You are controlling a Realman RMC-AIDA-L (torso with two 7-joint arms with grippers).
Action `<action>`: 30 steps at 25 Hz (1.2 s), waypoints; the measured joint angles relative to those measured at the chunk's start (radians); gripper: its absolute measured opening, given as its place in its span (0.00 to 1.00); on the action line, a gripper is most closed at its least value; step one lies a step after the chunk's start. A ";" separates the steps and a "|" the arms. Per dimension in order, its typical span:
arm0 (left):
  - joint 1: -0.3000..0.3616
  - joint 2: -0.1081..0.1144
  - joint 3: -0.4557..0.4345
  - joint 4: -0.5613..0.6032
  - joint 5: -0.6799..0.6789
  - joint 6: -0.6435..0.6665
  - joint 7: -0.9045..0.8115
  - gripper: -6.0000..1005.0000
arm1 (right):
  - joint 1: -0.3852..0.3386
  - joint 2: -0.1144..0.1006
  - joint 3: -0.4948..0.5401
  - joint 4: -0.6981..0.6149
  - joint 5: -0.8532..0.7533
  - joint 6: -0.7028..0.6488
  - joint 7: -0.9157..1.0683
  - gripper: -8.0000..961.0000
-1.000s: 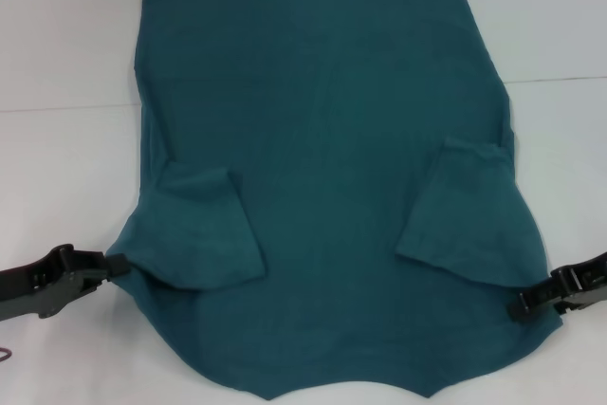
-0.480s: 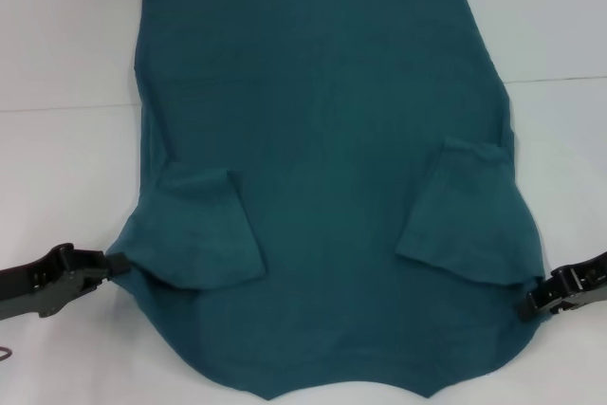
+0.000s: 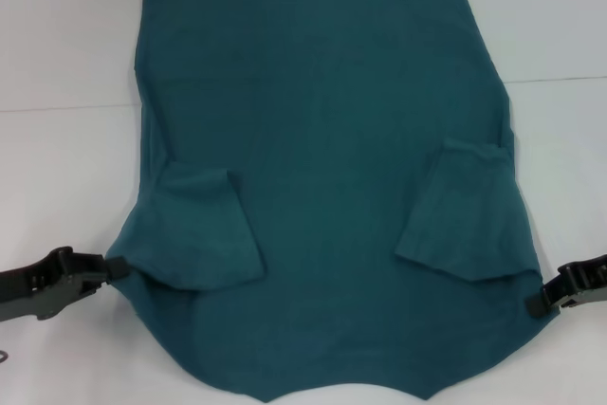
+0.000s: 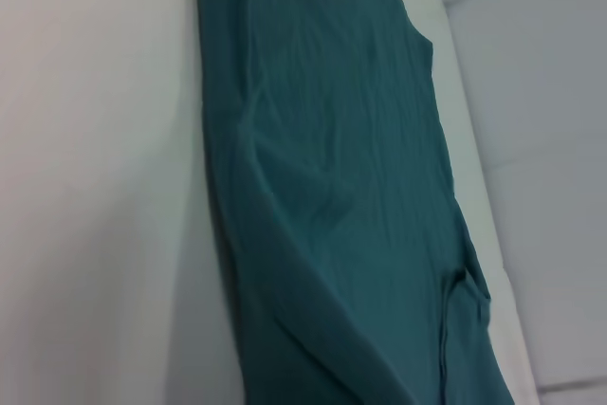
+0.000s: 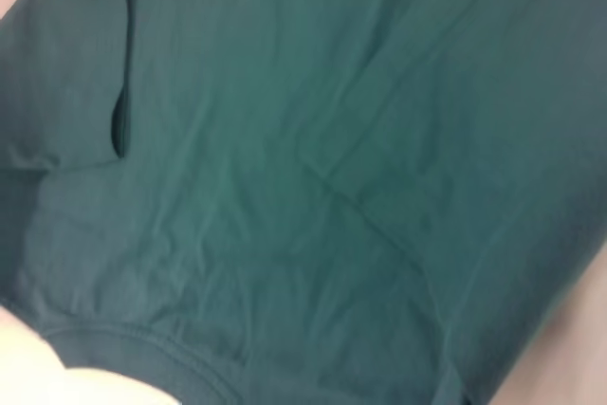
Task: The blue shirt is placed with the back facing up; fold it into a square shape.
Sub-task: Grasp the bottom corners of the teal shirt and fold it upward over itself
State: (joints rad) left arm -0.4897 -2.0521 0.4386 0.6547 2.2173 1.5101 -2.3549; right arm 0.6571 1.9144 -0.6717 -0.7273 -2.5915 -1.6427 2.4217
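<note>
My left gripper (image 3: 112, 269) sits at the shirt's left edge, right where the folded-in left sleeve (image 3: 201, 230) meets the side. The tip touches the cloth, and my jaws are clamped on it. My right gripper (image 3: 537, 303) sits at the shirt's right edge, just below the folded-in right sleeve (image 3: 462, 218), tip at the fabric border; there I cannot tell if the jaws are together or apart.

The blue shirt (image 3: 327, 139) lies on the white table (image 3: 66, 64) with its near left shoulder held up off it, plain side up, no lettering showing. Both short sleeves are turned inward onto the body. The straight hem is the far edge, away from me; the curved neck end is nearest me, running to the bottom of the head view. Both grippers are at that near end, one per side, well apart with the shirt between them.

The left wrist view shows the shirt (image 4: 332, 187) as a long creased strip against the table. The right wrist view is almost all shirt (image 5: 313, 168), with a seam and a sleeve edge across it.
</note>
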 joint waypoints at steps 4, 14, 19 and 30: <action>-0.005 0.004 0.009 0.025 0.038 0.050 -0.002 0.02 | -0.001 -0.001 0.000 -0.012 0.001 -0.046 -0.008 0.05; 0.044 0.004 0.013 0.138 0.208 0.240 -0.012 0.02 | -0.036 -0.016 0.035 -0.076 0.000 -0.201 -0.008 0.05; 0.072 0.002 0.011 0.167 0.257 0.306 -0.001 0.02 | -0.072 -0.023 0.041 -0.077 0.001 -0.251 -0.011 0.05; 0.031 0.019 0.000 0.159 0.233 0.398 0.023 0.02 | -0.097 -0.016 0.094 -0.078 0.049 -0.271 -0.061 0.05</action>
State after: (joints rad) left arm -0.4582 -2.0331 0.4387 0.8136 2.4500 1.9082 -2.3318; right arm 0.5602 1.8982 -0.5780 -0.8055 -2.5429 -1.9135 2.3605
